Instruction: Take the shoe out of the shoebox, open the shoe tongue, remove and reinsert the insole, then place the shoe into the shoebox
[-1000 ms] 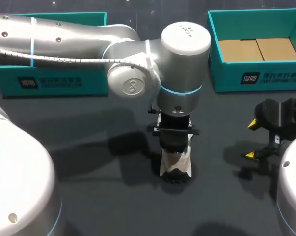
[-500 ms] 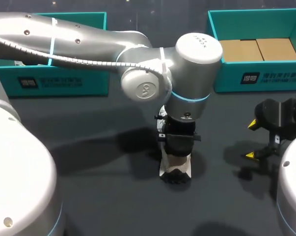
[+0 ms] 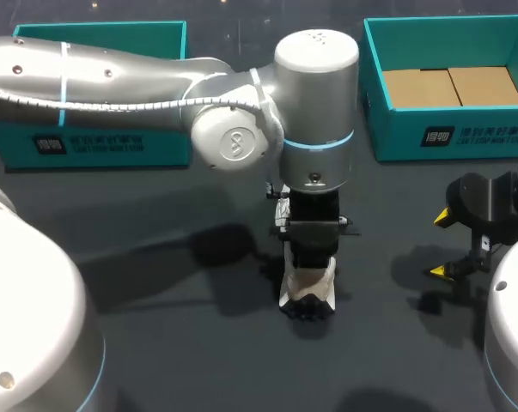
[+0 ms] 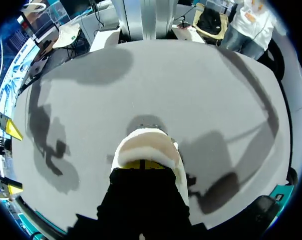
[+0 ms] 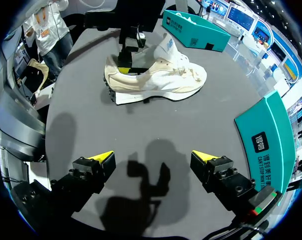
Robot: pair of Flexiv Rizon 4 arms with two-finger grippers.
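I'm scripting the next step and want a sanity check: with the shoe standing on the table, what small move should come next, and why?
Probably keep the left gripper working inside the shoe's opening, and hold still the right gripper. It hangs open, well apart from the shoe, while the left gripper sits at the heel opening, so the tongue seems not yet opened.

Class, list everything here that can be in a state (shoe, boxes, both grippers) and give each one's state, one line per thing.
shoe: out of the boxes, standing on its sole on the table.
right shoebox: open, no shoe inside.
left teal box: contents hidden by the arm.
left gripper: at the shoe's heel opening, grip unclear.
right gripper: jaws open, empty, apart from the shoe.
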